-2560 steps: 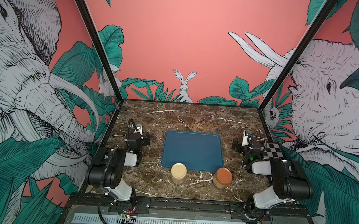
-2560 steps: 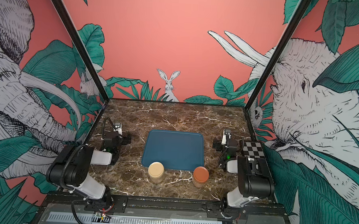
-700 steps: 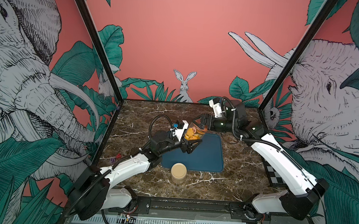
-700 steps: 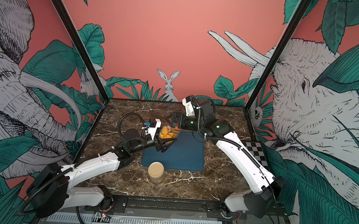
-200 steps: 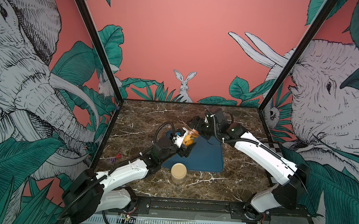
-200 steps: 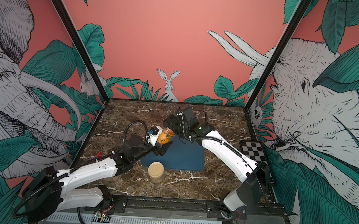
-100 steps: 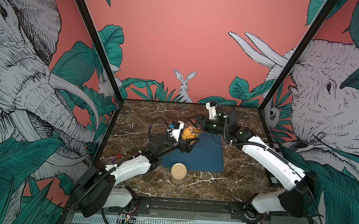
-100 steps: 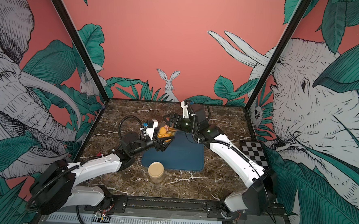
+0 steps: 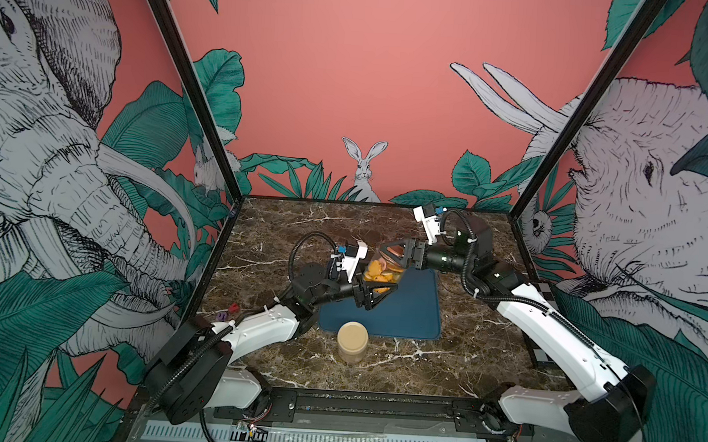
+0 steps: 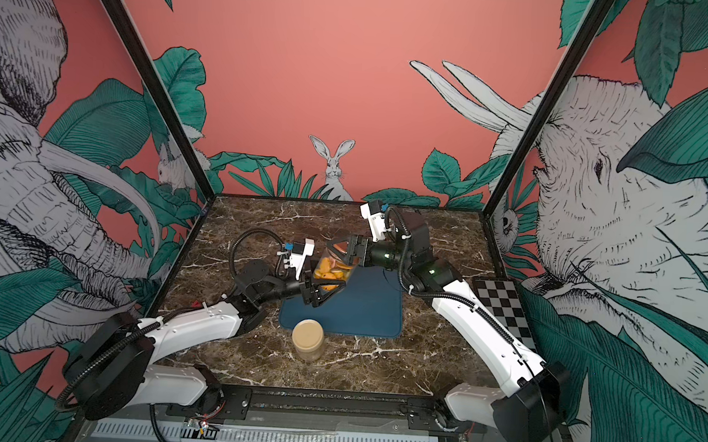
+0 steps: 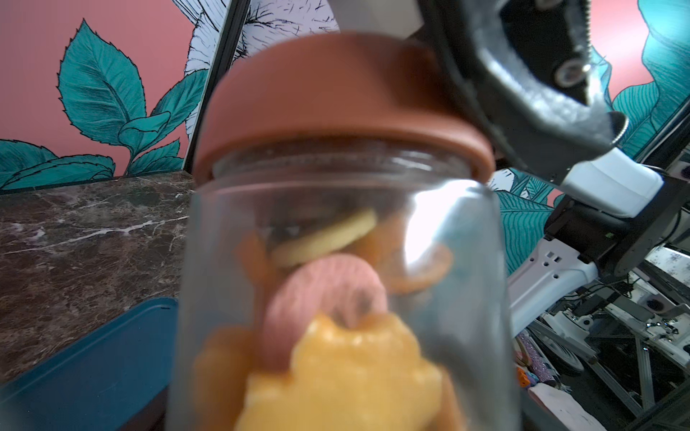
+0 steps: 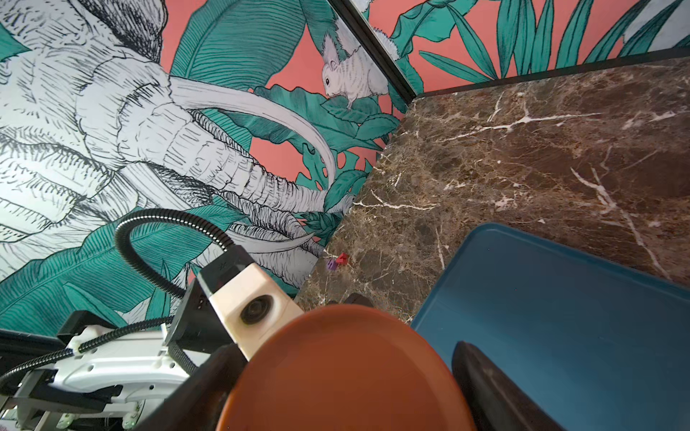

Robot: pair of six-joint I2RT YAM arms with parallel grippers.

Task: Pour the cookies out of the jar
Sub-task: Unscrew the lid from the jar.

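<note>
We see the left gripper (image 9: 375,293) clamped on the body of the glass jar (image 9: 384,269), with its jaws pressing the glass from two sides. The jar hangs in the air, tilted, over the middle of the blue tray's far edge, and it does not touch the tray. The right gripper (image 9: 400,252) is closed on the brown lid (image 9: 395,250), which sits on the mouth of the jar. In the right wrist view its dark fingers (image 12: 493,388) stand on both sides of the lid. The cookies (image 9: 376,273) are inside the jar. In the left wrist view we see orange ones, a pink ring and a pale round one behind the glass. A second jar (image 9: 352,341), with a beige lid, stands upright on the marble table (image 9: 474,349), just in front of the tray.
</note>
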